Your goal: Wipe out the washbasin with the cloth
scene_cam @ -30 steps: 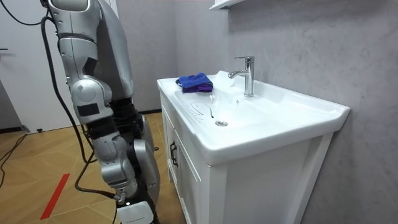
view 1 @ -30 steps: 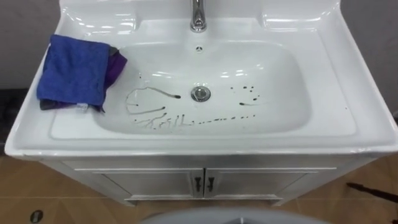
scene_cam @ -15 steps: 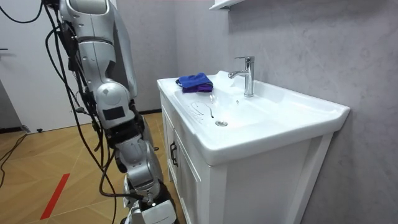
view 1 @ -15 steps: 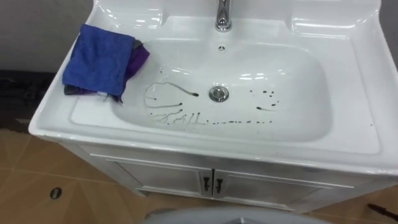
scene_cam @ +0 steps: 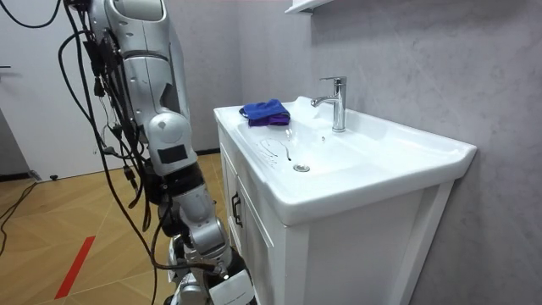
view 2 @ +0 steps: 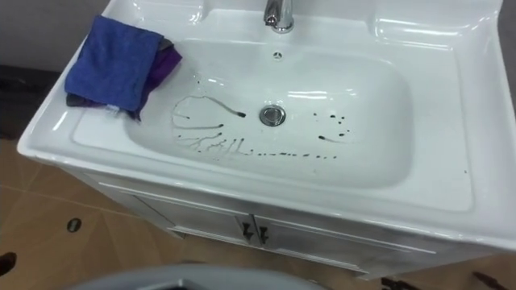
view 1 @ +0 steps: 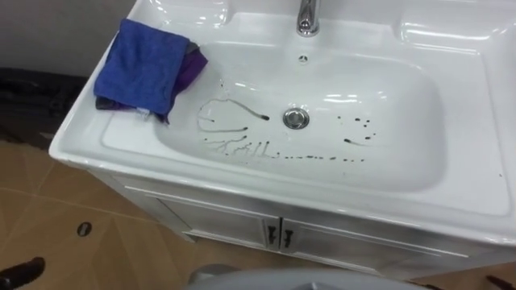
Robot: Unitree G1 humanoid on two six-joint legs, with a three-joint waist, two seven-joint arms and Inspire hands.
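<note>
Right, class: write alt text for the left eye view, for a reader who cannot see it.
A white basin, seen from above, has dark squiggles and spots smeared across its bowl around the drain. A blue cloth lies on its left rim, the tap stands at the back, and cabinet doors show below.

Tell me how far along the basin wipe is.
Done: nothing visible. The dark marks lie unwiped across the basin floor beside the drain. Under way: nothing; the blue cloth sits folded on the left ledge. Left: pick it up and wipe all the marks.
</note>
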